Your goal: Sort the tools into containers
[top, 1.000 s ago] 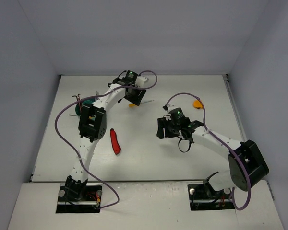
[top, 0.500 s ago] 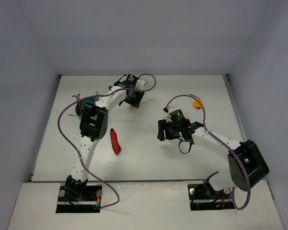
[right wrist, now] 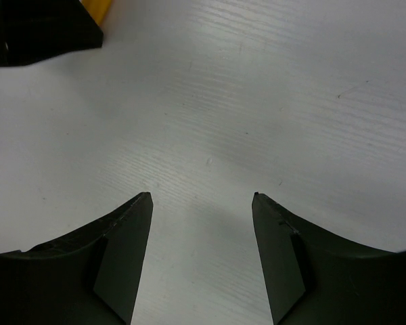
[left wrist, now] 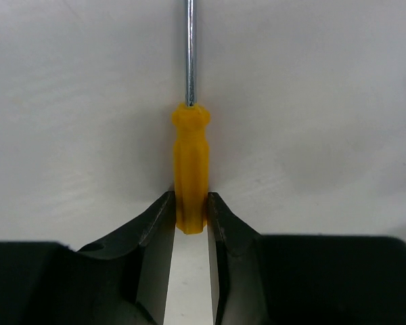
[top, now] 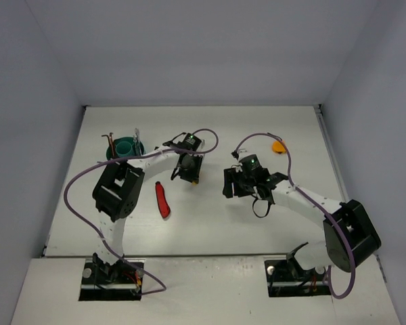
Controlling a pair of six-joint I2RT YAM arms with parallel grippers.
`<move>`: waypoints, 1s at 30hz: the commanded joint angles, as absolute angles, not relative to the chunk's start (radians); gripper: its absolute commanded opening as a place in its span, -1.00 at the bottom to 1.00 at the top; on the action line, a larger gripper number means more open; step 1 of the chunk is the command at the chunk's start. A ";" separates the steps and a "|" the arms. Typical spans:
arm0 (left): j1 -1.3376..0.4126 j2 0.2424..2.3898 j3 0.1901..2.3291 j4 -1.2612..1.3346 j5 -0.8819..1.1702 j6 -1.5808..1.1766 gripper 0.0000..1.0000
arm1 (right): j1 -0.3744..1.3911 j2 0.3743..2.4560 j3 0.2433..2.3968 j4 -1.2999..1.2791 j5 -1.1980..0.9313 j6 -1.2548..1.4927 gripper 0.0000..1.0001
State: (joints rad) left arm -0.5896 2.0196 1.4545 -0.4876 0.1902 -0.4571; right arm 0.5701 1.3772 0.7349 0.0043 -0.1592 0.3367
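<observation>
Left pincer (left wrist: 191,196): closed on the butt of the orange-handled screwdriver (left wrist: 191,162) at mid-worktop (top: 210,217); shaft tip cut off.
Right pincer (right wrist: 201,196): jaws apart, holding nothing.
Teal tub (top: 125,146): far left; compartments too small to make out.

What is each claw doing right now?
Left gripper: closed on the orange-handled, silver-shafted screwdriver.
Right gripper: open, holding nothing.

The screwdriver (left wrist: 190,169) — matt orange plastic handle, polished metal shaft — lies on a smooth matt table (left wrist: 325,101).
</observation>
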 commanded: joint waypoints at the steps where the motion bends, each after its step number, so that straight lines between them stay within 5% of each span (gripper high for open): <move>1: -0.642 1.935 1.339 -0.374 0.156 -0.681 -0.59 | 0.575 1.335 0.742 0.037 -0.129 0.346 0.15; 11: -0.676 1.873 1.341 -0.384 0.150 -0.742 0.01 | 0.575 1.339 0.764 0.037 -0.098 0.391 0.16; 30: -0.502 1.402 1.306 -0.590 0.057 -0.564 0.12 | 0.684 1.640 1.035 0.052 -0.009 0.505 0.14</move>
